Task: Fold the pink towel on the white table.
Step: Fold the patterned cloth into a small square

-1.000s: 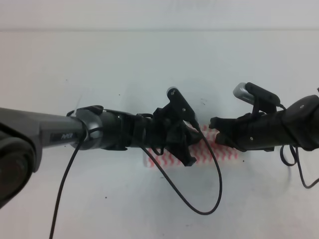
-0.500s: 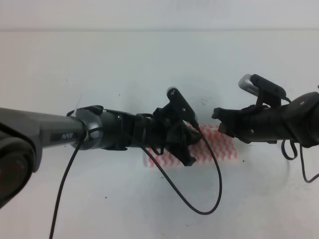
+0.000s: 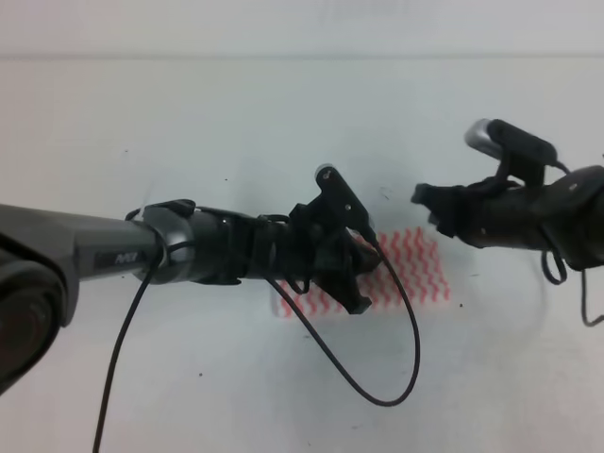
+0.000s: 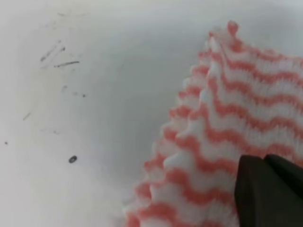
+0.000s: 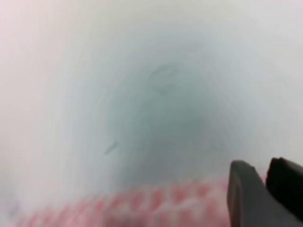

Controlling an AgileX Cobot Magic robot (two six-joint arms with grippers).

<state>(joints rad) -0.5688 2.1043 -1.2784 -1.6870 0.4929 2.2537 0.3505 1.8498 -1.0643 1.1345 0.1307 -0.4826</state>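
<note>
1. Nearest in the high view, a loose black cable (image 3: 396, 368) loops over the white counter (image 3: 236, 113) in front of the left arm.
2. The pink towel (image 3: 415, 269) lies flat on the counter right of centre, already a narrow strip whose long axis runs left to right. The left arm hides its left part.
3. The left claw (image 3: 363, 260) sits low over the towel's left half. In the left wrist view its dark fingertips (image 4: 270, 191) meet with no gap and the wavy cloth lies right against them; whether any fabric is pinched I cannot tell.
4. Farther back and to the right, the right claw (image 3: 427, 200) hangs off the cloth, beyond the strip's far right corner. In its wrist view the fingers (image 5: 246, 194) look nearly together, holding nothing, with the towel edge along the bottom of the frame.
5. My judgement: the left claw is the nearer one, and any further fold would go along the strip, end towards end.
</note>
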